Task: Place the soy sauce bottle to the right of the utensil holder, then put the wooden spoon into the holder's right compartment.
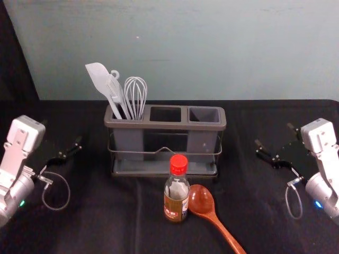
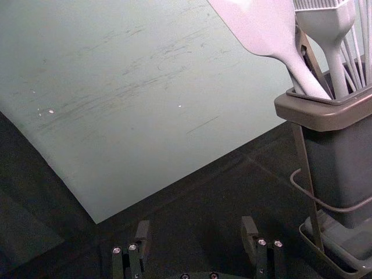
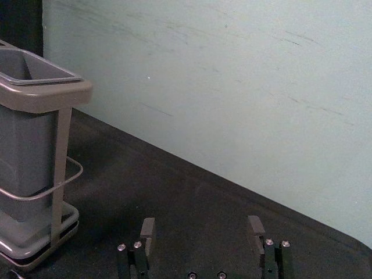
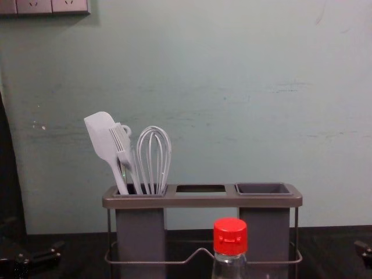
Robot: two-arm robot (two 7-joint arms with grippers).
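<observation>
Black-draped tabletop (image 1: 106, 227) below a pale wall (image 1: 212, 47). Centred toward the back, the grey-brown utensil holder (image 1: 167, 126), cut off at the edge in both wrist views. Well off to the holder's left, the left tool (image 1: 61, 132), fingers spread apart; well off to its right, the right tool (image 1: 274, 134), likewise spread, dark fingers hard to make out against the cloth in the head view. Between the two tools and nearer the robot, the wooden spoon (image 1: 201, 200), bowl just beside the bottle, contact impossible to tell, handle slanting forward-right to the head view's lower edge. Upright in front of the holder, slightly right of its middle and also between the tools, the red-capped soy sauce bottle (image 1: 176, 198), lower part cut off in the chest view. In the left compartment (image 1: 128, 142), spatula (image 1: 98, 77), whisk (image 1: 135, 98) and basting brush (image 1: 114, 88), lower ends hidden.
</observation>
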